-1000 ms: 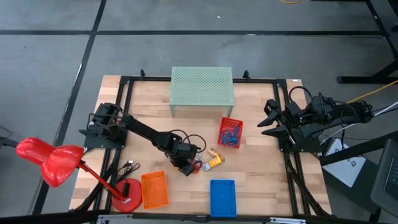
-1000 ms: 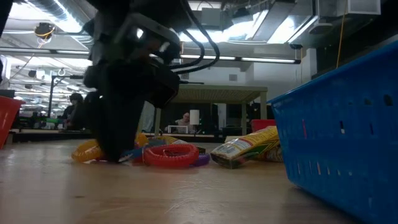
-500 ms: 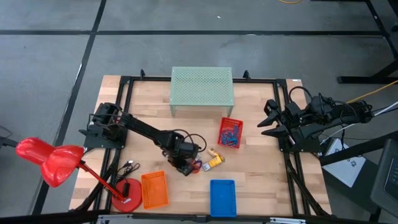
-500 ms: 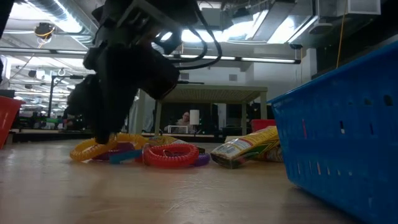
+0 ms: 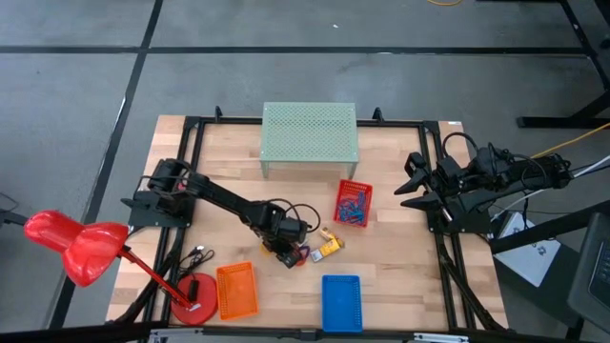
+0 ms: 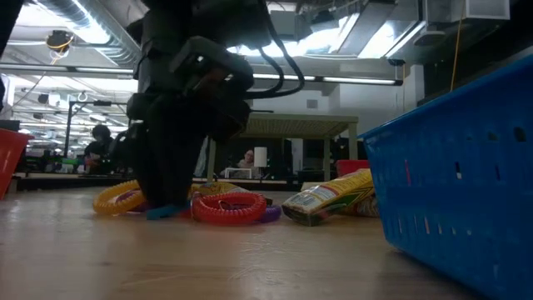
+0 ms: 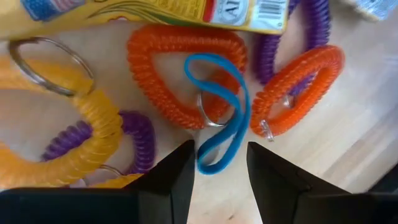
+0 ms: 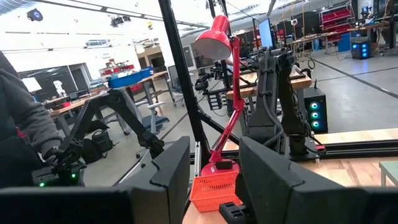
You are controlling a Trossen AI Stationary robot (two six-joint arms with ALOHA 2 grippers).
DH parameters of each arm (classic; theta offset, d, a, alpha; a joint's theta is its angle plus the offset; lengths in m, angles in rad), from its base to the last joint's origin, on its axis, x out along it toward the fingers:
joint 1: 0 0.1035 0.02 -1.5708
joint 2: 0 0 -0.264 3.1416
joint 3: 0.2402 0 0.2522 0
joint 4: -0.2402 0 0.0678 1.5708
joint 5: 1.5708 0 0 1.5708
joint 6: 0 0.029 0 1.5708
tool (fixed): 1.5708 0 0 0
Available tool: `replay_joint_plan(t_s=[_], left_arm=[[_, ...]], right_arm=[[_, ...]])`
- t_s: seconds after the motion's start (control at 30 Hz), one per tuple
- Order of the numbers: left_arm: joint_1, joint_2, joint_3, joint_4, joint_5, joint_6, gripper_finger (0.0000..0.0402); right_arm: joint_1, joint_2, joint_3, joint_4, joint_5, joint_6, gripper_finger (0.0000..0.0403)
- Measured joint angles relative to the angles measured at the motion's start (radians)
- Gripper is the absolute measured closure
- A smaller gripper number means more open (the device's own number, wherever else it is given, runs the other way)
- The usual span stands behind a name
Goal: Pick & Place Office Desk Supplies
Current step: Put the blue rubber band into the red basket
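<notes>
Two arms, one at work. Left gripper point(image 7: 217, 177) low over the pile of supplies near the table's middle; jaws apart, straddling the near end of a blue loop point(image 7: 219, 112), nothing held. Right gripper point(image 5: 416, 187) parked at the right edge of the table, well away from the supplies; jaws apart, empty.

Supplies in the pile, loose on the wood:
- blue loop, lying across an orange coil point(image 7: 180, 74) and touching a metal ring point(image 7: 208, 112) inside it;
- second orange coil point(image 7: 298, 87) just beside the loop;
- yellow coil point(image 7: 74, 124) with its own key ring;
- purple coils point(image 7: 134, 134), partly under the others;
- yellow packet point(image 7: 168, 11) at the pile's far side.

Baskets: red point(image 5: 353, 203) already holding blue items, near the pile; orange point(image 5: 236, 291) and blue point(image 5: 341, 303) at the near edge.

Risks, as judged:
- closing here may catch the metal ring or the orange coil along with the loop, since all three touch, and lift a tangle;
- the loop is thin and flat on the wood, so the jaws may slide over it and close on nothing;
- a dragged coil could scatter the pile or shove the packet aside.
</notes>
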Motion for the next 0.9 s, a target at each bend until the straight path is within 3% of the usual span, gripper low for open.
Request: replay_joint_plan(t_s=[0.17,0.3,0.4,0.6,0.9], left_arm=[[-0.010,0.048,0.004,0.007,0.052,-0.012,0.0258],[-0.027,0.091,0.004,-0.011,0.028,0.033,0.0262],[-0.042,0.120,0.003,-0.046,0.025,0.080,0.0287],[-0.054,0.138,0.002,-0.057,0.040,0.167,0.0387],[-0.003,0.014,-0.008,0.052,0.147,0.193,0.0398]], right_arm=[[0.000,0.000,0.000,-0.004,0.000,0.008,0.0261],[0.000,0.000,0.000,-0.006,0.000,0.008,0.0261],[0.000,0.000,0.000,-0.006,0.000,0.009,0.0261],[0.000,0.000,0.000,-0.006,0.000,0.019,0.0261],[0.000,0.000,0.000,-0.006,0.000,0.019,0.0261]])
